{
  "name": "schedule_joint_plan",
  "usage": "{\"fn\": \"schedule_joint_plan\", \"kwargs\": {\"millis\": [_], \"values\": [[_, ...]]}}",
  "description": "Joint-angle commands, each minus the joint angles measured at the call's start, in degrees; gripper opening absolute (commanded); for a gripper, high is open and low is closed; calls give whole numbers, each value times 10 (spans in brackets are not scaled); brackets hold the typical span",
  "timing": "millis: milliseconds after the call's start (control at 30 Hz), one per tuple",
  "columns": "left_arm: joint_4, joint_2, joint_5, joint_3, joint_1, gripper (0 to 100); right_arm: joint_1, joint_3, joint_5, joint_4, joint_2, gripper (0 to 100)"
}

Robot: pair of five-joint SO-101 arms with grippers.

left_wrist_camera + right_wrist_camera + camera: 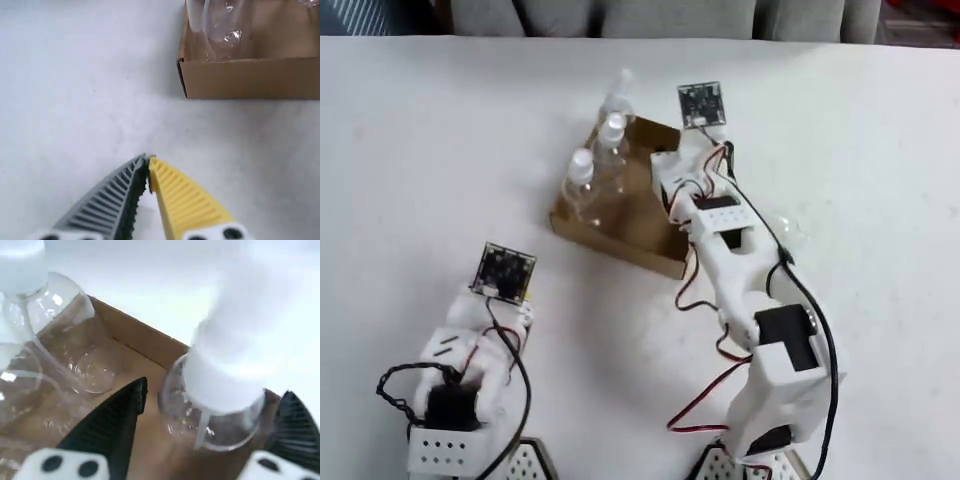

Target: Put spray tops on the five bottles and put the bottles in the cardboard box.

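A cardboard box [660, 255] sits mid-table with three clear bottles with white spray tops standing along its far-left side: one [582, 178], one [612, 140], one [619, 95]. My right gripper [214, 392] hangs over the box, open, its black fingers [112, 425] on either side of another spray-topped bottle [220, 405] that stands on the box floor. Beside it stands a neighbouring bottle [70, 335]. My left gripper [149, 160] is shut and empty, low over the table, pointing at the box wall [250, 77].
The right arm [730, 260] stretches from the near edge across the box's right side. A clear, bottle-like object [786, 232] lies on the table just right of that arm. The left arm [470, 345] rests at the near left corner. Bare white table surrounds the box.
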Motion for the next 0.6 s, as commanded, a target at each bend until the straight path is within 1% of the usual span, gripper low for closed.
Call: {"fn": "schedule_joint_plan", "kwargs": {"millis": [0,333,567], "values": [[4,3,-8,-1,-6,20,-3,-21,-10,7,-38,353],[4,3,-8,-1,-6,20,-4,-23,-11,7,-42,353],[1,3,-8,-1,-6,20,-3,16,-12,7,-123,353]]}}
